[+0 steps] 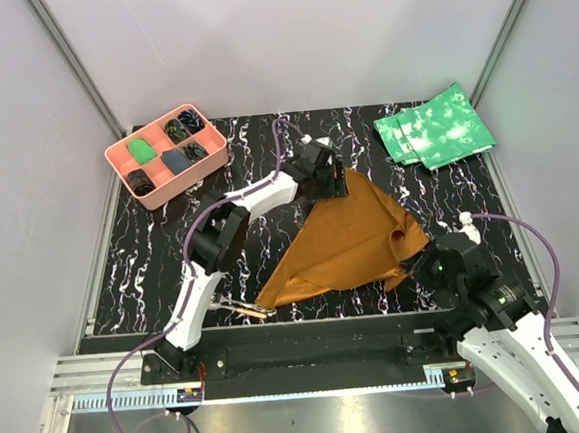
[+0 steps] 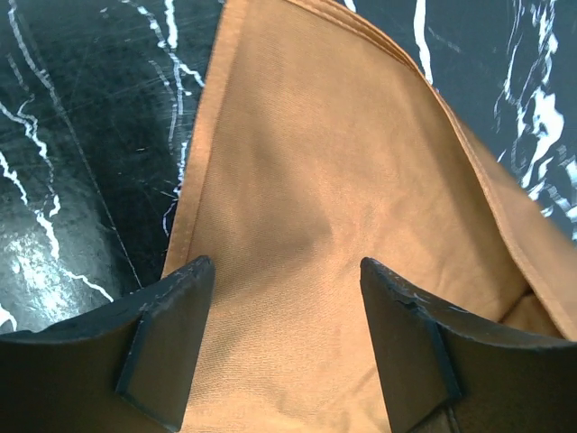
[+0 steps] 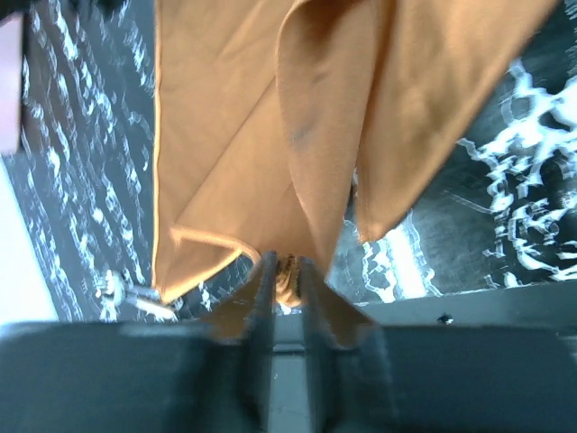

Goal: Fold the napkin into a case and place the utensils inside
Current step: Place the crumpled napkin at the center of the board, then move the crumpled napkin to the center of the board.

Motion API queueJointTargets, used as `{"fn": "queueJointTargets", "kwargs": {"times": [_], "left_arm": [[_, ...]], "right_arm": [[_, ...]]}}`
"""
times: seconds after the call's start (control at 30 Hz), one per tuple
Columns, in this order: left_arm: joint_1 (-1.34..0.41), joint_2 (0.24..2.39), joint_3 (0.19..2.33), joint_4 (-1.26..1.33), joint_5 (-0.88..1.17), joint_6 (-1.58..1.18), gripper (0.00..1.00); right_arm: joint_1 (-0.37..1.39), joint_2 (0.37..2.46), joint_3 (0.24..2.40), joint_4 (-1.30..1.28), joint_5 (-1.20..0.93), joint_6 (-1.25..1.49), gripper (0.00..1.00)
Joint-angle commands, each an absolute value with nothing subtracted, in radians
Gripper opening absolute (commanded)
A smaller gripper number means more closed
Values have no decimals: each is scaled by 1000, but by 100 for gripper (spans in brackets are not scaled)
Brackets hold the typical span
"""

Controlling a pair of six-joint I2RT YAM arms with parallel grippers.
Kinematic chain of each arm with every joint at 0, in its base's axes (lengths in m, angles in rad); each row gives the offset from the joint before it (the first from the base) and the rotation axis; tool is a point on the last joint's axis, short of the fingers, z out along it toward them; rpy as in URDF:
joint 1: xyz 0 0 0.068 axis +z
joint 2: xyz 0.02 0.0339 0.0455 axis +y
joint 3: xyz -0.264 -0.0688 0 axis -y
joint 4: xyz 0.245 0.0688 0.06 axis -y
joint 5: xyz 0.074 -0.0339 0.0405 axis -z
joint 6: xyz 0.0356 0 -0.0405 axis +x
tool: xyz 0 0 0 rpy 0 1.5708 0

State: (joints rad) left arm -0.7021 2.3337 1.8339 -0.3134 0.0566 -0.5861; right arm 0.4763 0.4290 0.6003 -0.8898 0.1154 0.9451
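Observation:
The rust-brown napkin (image 1: 346, 237) lies on the black marbled table as a rough triangle, one layer folded over another. My left gripper (image 1: 335, 178) hovers open over its far corner, and the cloth (image 2: 334, 180) shows flat between the wide-apart fingers (image 2: 171, 334). At the napkin's near right corner my right gripper (image 1: 413, 259) has its jaws almost together on a bunched fold (image 3: 290, 271), and the cloth (image 3: 234, 135) drapes away from it. The utensils (image 1: 242, 309) lie on the table near the left arm's base, by the napkin's near left corner.
A pink compartment tray (image 1: 114, 155) holding small items stands at the back left. Green mottled cloths (image 1: 433, 127) lie stacked at the back right. White walls with metal uprights enclose the table. The table's near rail (image 1: 298, 326) runs just below the napkin.

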Motion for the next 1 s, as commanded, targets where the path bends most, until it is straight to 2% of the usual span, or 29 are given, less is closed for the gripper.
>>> {"fn": "queueJointTargets", "kwargs": {"times": [0.0, 0.1, 0.13, 0.23, 0.4, 0.57, 0.73, 0.97], "left_arm": [[-652, 2361, 1815, -350, 121, -710, 71], [-641, 2341, 1804, -347, 123, -683, 70], [-641, 2333, 1799, -345, 121, -674, 70], [-641, 2286, 1778, -348, 132, -657, 69], [-644, 2102, 1656, -350, 58, -655, 68], [-637, 1956, 1553, -365, 80, -675, 66], [-640, 1855, 1381, -316, 126, -718, 59], [-640, 1608, 1134, -259, 112, -701, 59]], "right_arm": [[482, 400, 637, -890, 283, 1006, 55], [482, 449, 643, -798, 374, 962, 81], [482, 527, 675, -781, 405, 945, 89], [480, 725, 757, -715, 477, 820, 99], [447, 1078, 903, -666, 497, 661, 100], [302, 1267, 922, -549, 252, 557, 93], [298, 1439, 943, -437, 121, 474, 95], [299, 1689, 1002, -321, 3, 500, 95]]}}
